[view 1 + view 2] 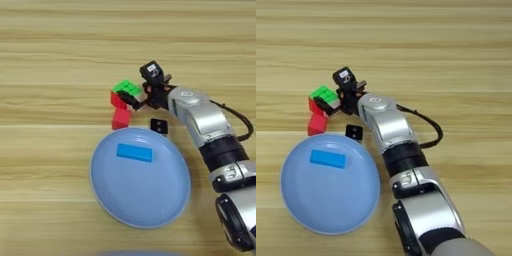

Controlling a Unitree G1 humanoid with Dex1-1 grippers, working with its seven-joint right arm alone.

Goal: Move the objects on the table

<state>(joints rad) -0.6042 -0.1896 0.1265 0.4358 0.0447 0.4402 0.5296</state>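
Jaws of the right gripper look open next to the puzzle cube at frame centre w/ red cube just below, while blue block already lies in the plate, so approx. one of three done.

Lab-like bench: bare wooden table (robot arm).

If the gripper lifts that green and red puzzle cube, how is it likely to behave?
The puzzle cube looks rigid and boxy, so it probably won't flex or roll. Its glossy faces may be slippery between the right gripper's black fingers. It sits close against the small red cube, so pushing it would likely nudge that one too.
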